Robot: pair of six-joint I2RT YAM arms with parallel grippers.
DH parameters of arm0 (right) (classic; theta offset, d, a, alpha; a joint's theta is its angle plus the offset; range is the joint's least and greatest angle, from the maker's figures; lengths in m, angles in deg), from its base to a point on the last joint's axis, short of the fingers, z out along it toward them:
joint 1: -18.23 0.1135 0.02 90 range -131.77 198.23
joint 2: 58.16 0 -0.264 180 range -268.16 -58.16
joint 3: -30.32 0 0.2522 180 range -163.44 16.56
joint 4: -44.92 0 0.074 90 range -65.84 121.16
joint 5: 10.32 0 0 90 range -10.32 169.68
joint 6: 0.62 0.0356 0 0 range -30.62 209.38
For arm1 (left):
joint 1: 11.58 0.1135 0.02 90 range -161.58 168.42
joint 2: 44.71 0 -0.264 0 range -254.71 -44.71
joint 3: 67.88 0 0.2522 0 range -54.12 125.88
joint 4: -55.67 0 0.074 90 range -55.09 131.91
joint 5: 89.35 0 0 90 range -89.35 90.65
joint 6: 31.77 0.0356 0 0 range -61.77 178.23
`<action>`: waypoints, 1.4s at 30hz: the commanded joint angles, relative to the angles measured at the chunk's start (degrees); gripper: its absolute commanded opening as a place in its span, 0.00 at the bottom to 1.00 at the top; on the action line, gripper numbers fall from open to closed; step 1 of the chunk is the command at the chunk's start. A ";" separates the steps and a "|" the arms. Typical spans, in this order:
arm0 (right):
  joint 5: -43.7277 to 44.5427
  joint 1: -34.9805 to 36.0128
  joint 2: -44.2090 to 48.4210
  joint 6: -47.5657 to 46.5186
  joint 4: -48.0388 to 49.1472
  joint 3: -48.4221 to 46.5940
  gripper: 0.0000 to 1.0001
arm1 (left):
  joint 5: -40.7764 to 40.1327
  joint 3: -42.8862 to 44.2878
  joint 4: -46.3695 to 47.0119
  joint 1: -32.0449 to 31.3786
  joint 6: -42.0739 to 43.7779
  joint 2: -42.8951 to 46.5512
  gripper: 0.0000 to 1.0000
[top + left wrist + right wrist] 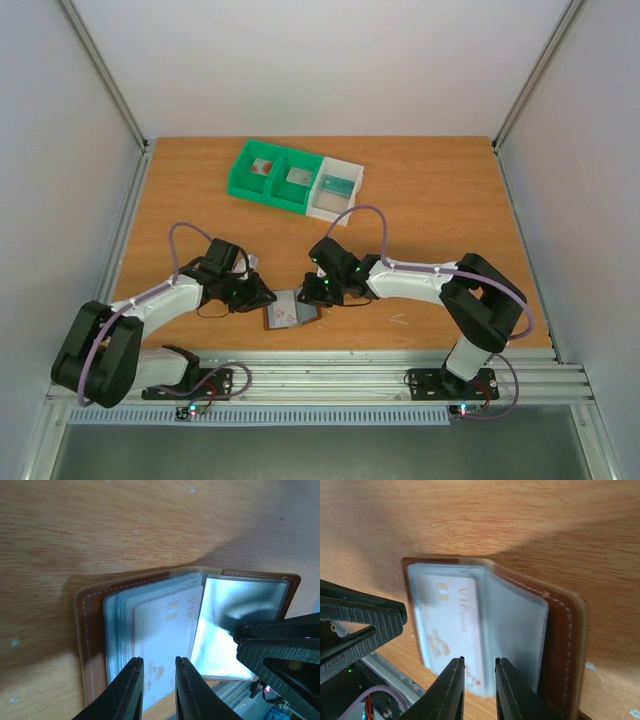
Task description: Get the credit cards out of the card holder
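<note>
L gripper (159,690) & R gripper (479,690) sit over open holder (90,645), jaws both a slit apart, nothing pinched; card (160,630) may stick, dragging holder along w/ it.

The bench (100,520) is matt wood-grain. The holder (90,640) looks like brown stitched leather; its sleeves (215,645) are glossy clear plastic. The jaws are matt black plastic.

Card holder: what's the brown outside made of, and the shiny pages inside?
The card holder looks like matte brown leather or faux leather, with pale stitching along its edge. The inner sleeves look like clear glossy plastic: they glare, and a card shows through.
</note>
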 commanded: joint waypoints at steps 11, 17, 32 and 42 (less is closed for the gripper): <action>4.54 -0.91 -3.29 -0.30 2.04 4.81 0.19 | -2.14 -1.91 5.51 -0.10 2.75 -7.22 0.13; 2.06 -0.80 -1.14 -0.31 3.95 5.07 0.20 | -1.65 -2.08 6.11 -0.10 2.55 -7.53 0.13; -1.48 0.84 -2.91 1.84 6.85 0.77 0.18 | -0.87 -3.02 6.35 -0.12 1.49 -6.17 0.14; -1.83 0.79 -6.19 1.97 6.96 -0.51 0.17 | -0.82 -3.19 6.24 -0.10 1.57 -5.92 0.14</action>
